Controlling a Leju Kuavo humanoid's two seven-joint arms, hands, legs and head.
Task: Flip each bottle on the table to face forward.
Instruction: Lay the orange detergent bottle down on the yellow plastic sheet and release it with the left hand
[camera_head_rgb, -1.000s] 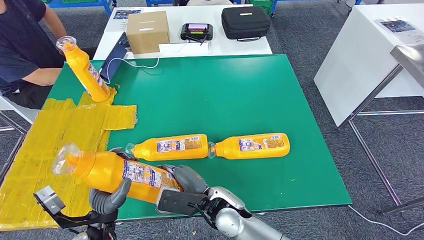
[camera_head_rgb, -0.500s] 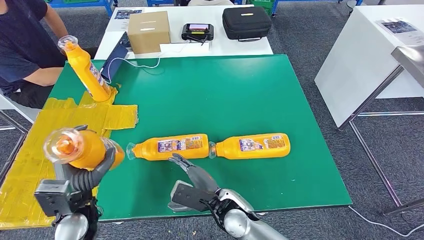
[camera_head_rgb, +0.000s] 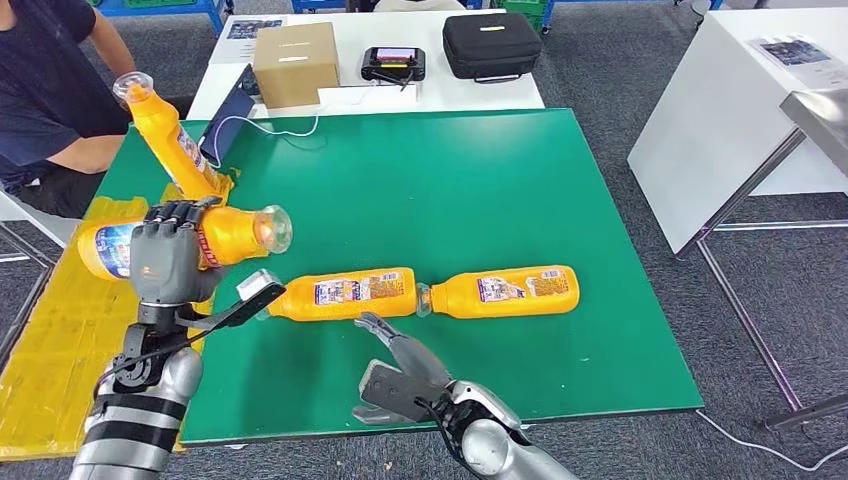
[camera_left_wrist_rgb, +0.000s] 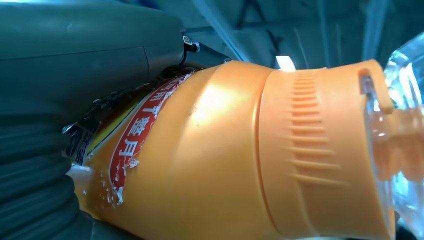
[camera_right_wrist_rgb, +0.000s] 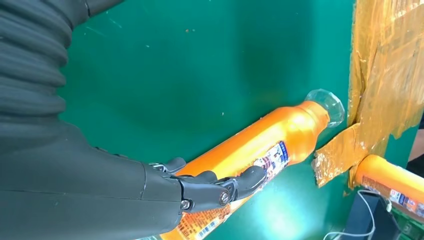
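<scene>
The left hand (camera_head_rgb: 165, 255) has swung its clamped orange bottle (camera_head_rgb: 215, 235) around, cap now pointing right above the yellow tape (camera_head_rgb: 60, 330). The right hand (camera_head_rgb: 400, 375), fingers apart, has let go; setting down looks next.

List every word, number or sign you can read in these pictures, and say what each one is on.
"整月", white characters on the red band of the held bottle, gripped by the left hand; neighbouring characters cut off.
Labels on the two lying bottles: too small.
Label on the standing bottle: too small.
Handheld screen, papers on the white tables: blurred.
Right hand: no markings.
</scene>
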